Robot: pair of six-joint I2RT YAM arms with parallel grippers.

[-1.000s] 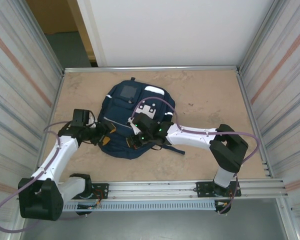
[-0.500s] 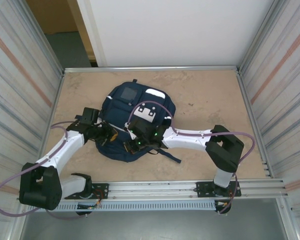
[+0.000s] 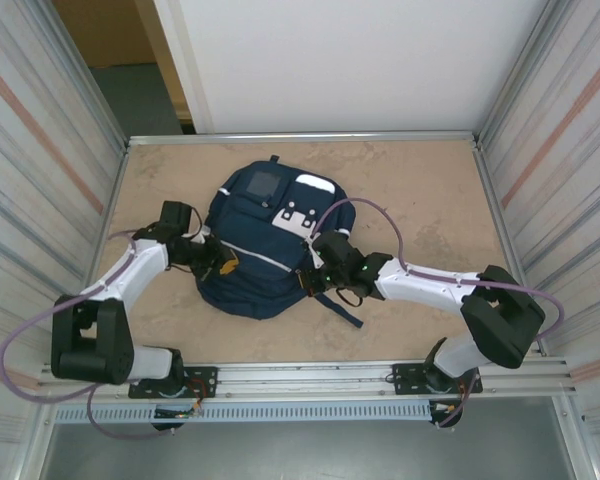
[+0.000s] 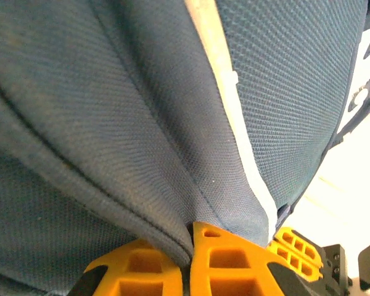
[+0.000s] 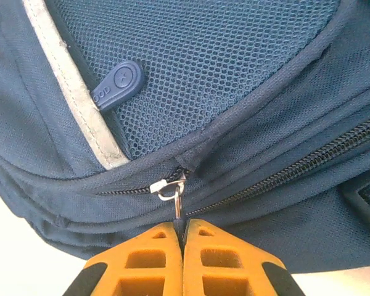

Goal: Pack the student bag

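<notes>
Orange-fingered left gripper (image 4: 188, 237): jaws pressed together on a pinched fold of navy fabric at the bag's left edge.
Right gripper (image 5: 180, 233): jaws closed on the thin metal zip pull (image 5: 176, 200), which hangs from a slider at the corner of a mesh pocket (image 5: 222, 68).
Student bag (image 3: 255, 255): lies flat, front up, in the middle of the tan table (image 3: 420, 190), between the two grippers.
Long axis: runs from the near edge toward the far wall, leaning slightly right at the far end.
Pointing: carry loop (image 3: 274, 160) faces the far wall; dark straps (image 3: 342, 310) trail off the near right corner.
Pockets: the zip below the mesh pocket is shut along its visible stretch; what the bag holds is hidden.
Mesh pocket: a blue rubber tab (image 5: 118, 83) lies on it beside a white stripe (image 5: 74, 86).
</notes>
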